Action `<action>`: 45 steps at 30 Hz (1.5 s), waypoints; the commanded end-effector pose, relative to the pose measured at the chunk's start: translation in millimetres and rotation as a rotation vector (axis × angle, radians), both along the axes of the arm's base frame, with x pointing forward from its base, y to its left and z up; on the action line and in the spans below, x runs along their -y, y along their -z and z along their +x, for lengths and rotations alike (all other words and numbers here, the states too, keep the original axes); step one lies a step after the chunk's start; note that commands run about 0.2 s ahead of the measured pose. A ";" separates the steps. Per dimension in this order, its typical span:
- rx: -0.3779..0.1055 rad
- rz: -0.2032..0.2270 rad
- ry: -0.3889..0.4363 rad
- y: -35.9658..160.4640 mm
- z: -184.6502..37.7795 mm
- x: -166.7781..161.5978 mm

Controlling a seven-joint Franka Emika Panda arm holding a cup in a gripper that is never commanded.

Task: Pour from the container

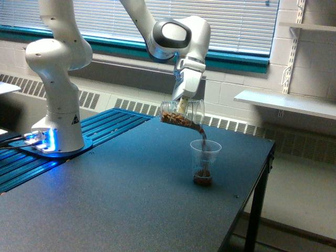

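Note:
The container, a clear cylindrical jar, hangs on its side above the table with its mouth tipped down toward the exterior view's right. My gripper is shut on it from above. Brown granular material lies along the jar's lower wall and falls from its mouth in a thin stream. Below the mouth stands a small clear tapered cup on the dark table. A brown layer covers the cup's bottom.
The arm's white base stands on a blue ribbed platform at the exterior view's left. The table's right edge drops off close to the cup. A white wall shelf is behind at the right.

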State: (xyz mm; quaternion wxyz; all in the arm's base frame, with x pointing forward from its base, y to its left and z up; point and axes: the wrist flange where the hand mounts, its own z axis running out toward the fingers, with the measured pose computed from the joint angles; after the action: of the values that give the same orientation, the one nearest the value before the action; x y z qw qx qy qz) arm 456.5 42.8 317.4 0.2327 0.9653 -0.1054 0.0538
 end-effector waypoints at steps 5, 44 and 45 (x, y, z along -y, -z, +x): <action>-0.016 -0.033 -0.016 -4.1 5.8 -7.5; -0.156 -0.101 0.016 -13.2 20.3 -11.9; -0.155 -0.096 0.017 -13.0 20.4 -11.2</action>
State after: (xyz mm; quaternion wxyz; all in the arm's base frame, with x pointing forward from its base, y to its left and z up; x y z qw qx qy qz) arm 474.9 53.2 329.8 0.2919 0.9512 -0.0989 -0.0111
